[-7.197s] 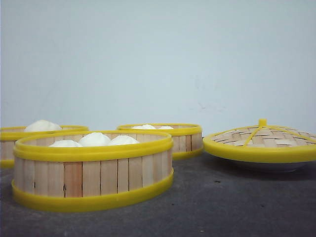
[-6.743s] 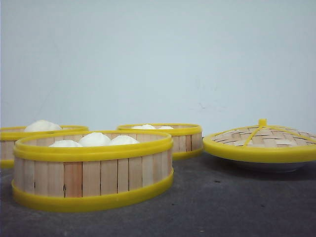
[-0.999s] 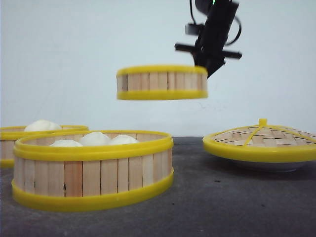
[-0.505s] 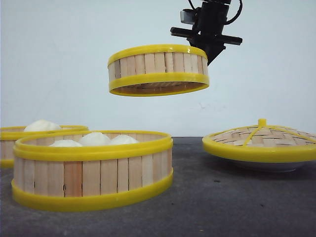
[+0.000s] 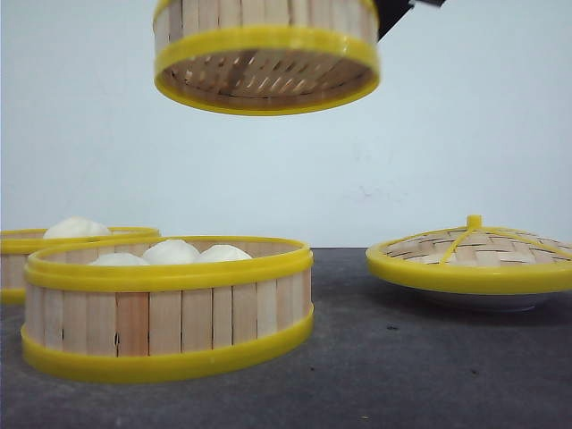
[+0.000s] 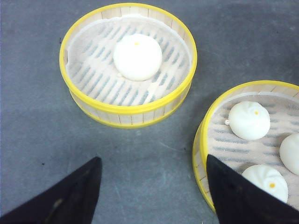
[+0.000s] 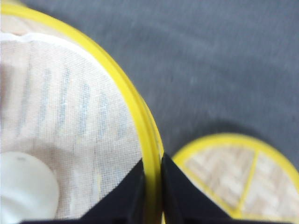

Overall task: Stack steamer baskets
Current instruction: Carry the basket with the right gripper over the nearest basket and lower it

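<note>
while the right gripper (image 7: 152, 198) pinched the yellow rim of the lifted basket (image 5: 266, 55), that basket hung high in the air over the near basket (image 5: 168, 306) with three buns. to do this step well, it likely needed to come down flat and centered so the two rims met all the way around and no bun got squished. the left gripper (image 6: 152, 191) hung with fingers wide apart and nothing in them, above the table (image 6: 32, 116) between the near basket and the far basket (image 6: 128, 63) with one bun.

A bare robot test setup, like a lab: a plain dark grey tabletop (image 5: 420, 375) runs to a blank pale wall (image 5: 465, 116), with only food props laid out, steamer baskets (image 5: 168, 307) holding white buns (image 5: 170, 251) and a woven lid (image 5: 472, 255).
</note>
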### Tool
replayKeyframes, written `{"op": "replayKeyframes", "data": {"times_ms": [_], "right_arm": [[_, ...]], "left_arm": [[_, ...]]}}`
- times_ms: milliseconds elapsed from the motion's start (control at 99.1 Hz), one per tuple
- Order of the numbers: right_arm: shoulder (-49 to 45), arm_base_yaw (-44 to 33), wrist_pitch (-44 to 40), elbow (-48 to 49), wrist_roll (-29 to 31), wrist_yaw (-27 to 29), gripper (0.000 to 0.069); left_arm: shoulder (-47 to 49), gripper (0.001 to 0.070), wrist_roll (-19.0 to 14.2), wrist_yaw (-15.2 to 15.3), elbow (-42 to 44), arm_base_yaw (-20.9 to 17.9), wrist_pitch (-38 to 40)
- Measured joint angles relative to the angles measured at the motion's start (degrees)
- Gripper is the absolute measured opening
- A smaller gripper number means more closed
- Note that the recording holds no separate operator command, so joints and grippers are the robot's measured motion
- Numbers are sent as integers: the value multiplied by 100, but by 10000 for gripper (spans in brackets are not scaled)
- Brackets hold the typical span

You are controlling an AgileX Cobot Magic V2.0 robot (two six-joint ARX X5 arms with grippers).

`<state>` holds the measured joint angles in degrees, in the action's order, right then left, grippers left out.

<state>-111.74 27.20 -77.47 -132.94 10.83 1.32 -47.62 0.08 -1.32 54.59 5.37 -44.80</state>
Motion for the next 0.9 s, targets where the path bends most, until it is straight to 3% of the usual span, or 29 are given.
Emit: {"op": "replayKeyframes", "data": {"times_ms": [141,273,394,515,898], "right_arm": [[887,118,-2,1366,-4,796,23],[1550,131,2,2387,-4,831,23],[2124,153,282,3281,-4,619,23],[2527,157,1113,4026,15,162,23],[2535,562,3449,5482,57,-223,23]], "left_arm": [[0,418,0,0,0,0,0],[0,418,0,0,0,0,2],[0,418,2,7,0,0,4],[0,418,17,0,0,2,2],[0,418,20,0,0,2,4]]}}
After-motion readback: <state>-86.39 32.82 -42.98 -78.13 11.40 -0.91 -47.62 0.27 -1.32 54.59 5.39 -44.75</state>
